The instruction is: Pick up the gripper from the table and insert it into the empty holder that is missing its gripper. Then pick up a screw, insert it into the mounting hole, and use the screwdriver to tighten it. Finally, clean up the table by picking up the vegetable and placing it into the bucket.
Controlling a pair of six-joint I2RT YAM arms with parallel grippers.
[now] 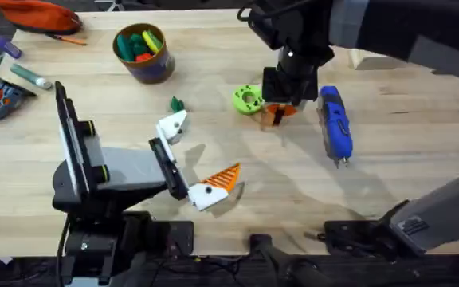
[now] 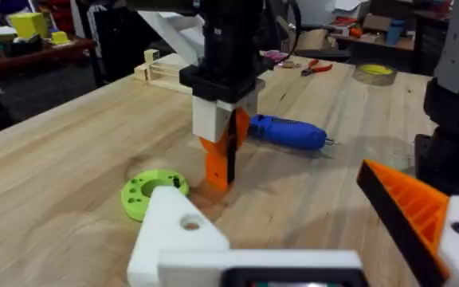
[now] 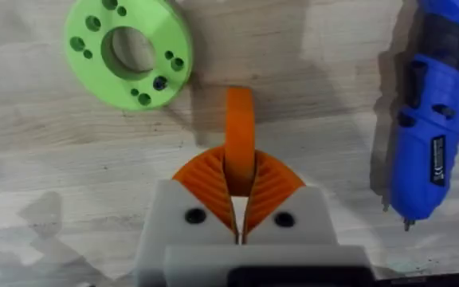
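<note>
The right tool has its ribbed orange pads clamped on the gripper, a smooth orange wedge, right of centre on the pale wood-grain table. A lime disc lies just left, the blue screwdriver just right. Low in the overhead view, the left tool gapes wide, holding nothing: one white holder bare, one finger orange. A green vegetable lies by the bare holder.

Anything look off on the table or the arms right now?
Yes: the left gripper is lopsided. One white mount, the empty holder, has no orange finger. The missing gripper is pinched in the right gripper, beside the lime disc.
</note>
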